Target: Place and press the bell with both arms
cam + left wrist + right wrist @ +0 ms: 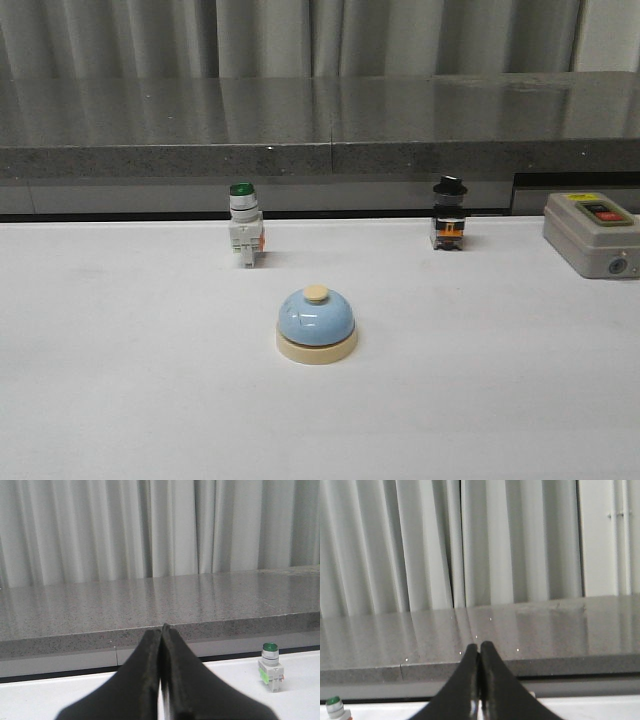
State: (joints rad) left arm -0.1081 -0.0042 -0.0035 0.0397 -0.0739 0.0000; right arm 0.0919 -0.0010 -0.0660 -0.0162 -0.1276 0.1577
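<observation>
The bell [316, 322] sits upright on the white desk [120, 380], roughly centre left-to-right and nearer than the other items. It has a light blue dome, a cream round base and a cream button on top. Nothing touches it, and no arm shows in the front view.

Farther back and a bit left of the bell stands a white push-button switch w/ green cap [244, 226], upright, close to the desk's far edge. Farther back and to the right stands a switch w/ black knob [448, 214], also upright, approx. level w/ the green one. The two are well apart, and the bell lies nearer than the gap between them. At the far right edge sits a grey control box [592, 234] w/ a yellow label and red & dark buttons on its top face. Behind the desk runs a grey speckled counter [320, 125], w/ pale curtains [300, 35] behind that.

Left wrist view: the left gripper [161, 630] has its black fingers [142, 675] pressed together, tips touching, holding nothing. It is raised, pointing toward the counter & curtains. The green-capped switch appears in that view on the desk, apart from the fingers.

Right wrist view: the right gripper [479, 647] also has its fingers [495, 685] pressed together w/ nothing between them, aimed at the counter. The green cap is just visible at a frame corner.
</observation>
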